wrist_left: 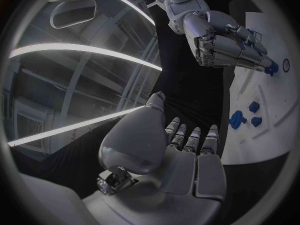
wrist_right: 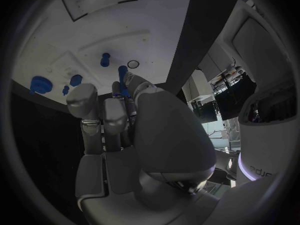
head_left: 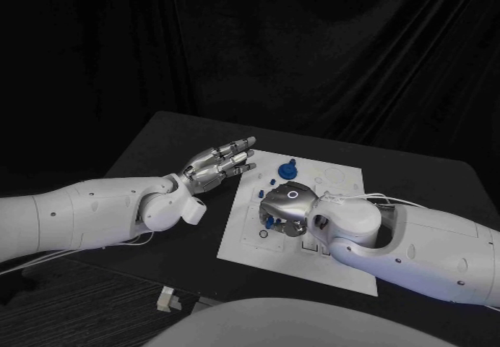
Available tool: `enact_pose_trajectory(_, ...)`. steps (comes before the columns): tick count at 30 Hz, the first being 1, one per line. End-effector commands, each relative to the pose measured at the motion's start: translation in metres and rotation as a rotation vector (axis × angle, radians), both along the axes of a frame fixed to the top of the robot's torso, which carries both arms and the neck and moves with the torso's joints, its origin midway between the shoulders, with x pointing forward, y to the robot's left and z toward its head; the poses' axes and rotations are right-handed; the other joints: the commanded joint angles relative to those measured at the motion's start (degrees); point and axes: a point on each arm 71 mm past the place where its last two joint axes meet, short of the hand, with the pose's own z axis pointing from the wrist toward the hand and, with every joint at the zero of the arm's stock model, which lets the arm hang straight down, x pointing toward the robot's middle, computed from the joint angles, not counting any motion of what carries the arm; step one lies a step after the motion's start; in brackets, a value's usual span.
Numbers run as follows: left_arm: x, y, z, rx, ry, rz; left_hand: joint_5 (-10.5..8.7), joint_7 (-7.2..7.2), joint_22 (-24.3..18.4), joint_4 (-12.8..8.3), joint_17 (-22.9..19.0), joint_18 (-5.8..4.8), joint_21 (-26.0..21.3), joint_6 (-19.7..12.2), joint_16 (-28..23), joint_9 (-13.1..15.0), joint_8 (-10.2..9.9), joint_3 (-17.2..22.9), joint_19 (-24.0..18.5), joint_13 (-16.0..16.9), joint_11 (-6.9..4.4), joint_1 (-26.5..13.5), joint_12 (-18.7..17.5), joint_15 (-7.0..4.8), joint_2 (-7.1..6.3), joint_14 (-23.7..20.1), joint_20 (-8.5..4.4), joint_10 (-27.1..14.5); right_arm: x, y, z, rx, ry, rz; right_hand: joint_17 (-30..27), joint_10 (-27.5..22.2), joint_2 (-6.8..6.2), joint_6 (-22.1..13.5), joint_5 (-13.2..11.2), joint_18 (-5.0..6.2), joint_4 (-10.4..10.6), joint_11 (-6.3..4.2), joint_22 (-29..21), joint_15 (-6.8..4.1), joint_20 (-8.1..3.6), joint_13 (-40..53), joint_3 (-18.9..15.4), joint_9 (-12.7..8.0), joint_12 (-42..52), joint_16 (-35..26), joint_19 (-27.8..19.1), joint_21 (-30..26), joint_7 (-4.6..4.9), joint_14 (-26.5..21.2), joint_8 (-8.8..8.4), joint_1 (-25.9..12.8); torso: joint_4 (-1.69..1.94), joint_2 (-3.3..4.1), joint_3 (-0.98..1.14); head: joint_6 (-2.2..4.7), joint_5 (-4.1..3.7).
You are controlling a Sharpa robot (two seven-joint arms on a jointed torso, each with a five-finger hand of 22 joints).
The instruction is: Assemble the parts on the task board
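- Head view: the task board (head_left: 344, 249) lies mid-tabletop. The left hand (head_left: 219, 168) hovers at its 10 o'clock edge, fingers spread, holding nothing. The right hand (head_left: 283, 210) is curled over the board's centre; loose blue parts (head_left: 285, 172) lie at 12 o'clock.
- Left wrist view: the right hand pinches a blue part (wrist_left: 270, 69) above the board.
- Right wrist view: several parts sit unplaced, so assembly looks barely begun.
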Motion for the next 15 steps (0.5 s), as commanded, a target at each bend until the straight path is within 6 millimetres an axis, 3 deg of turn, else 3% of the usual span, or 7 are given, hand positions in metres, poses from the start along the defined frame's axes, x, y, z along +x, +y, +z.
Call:
enact_pose_trajectory(1,0.0001,-0.0001,0.0016,-0.017,-0.015,0.010,0.29,0.28,-0.1,-0.2,0.0,0.86,-0.1,0.2,0.1,0.1,0.4,-0.2,-0.2,0.1,0.46,-0.1,0.2,-0.07,0.45,-0.1,-0.11,0.1,-0.0013,0.0010,-0.0038,-0.032,-0.019,0.014,-0.1,2.7,-0.28,-0.2,0.1,0.85,0.0,-2.13,6.3,-0.05,-0.02,0.2,0.4,-0.1,0.2,-0.4,-0.4,-0.3,0.06,-0.4,-0.24,0.4,-0.13,-0.01,-0.01,0.00,0.26)
enact_pose_trajectory(15,0.0007,-0.0015,0.0012,-0.020,-0.013,0.004,0.30,0.61,0.0,-0.1,0.0,0.88,-0.1,0.3,0.1,0.1,0.4,-0.3,-0.2,0.0,0.38,-0.2,0.2,-0.19,0.68,-0.1,-0.20,0.0,-0.0094,0.0072,-0.0075,-0.008,-0.007,0.041,-0.7,3.4,-0.48,-0.1,0.1,0.92,-0.6,-2.24,6.2,-0.12,-0.08,0.3,0.9,0.0,0.4,-0.8,-0.5,-0.6,0.04,-0.6,-0.42,0.5,-0.01,-0.02,-0.01,0.00,0.05)
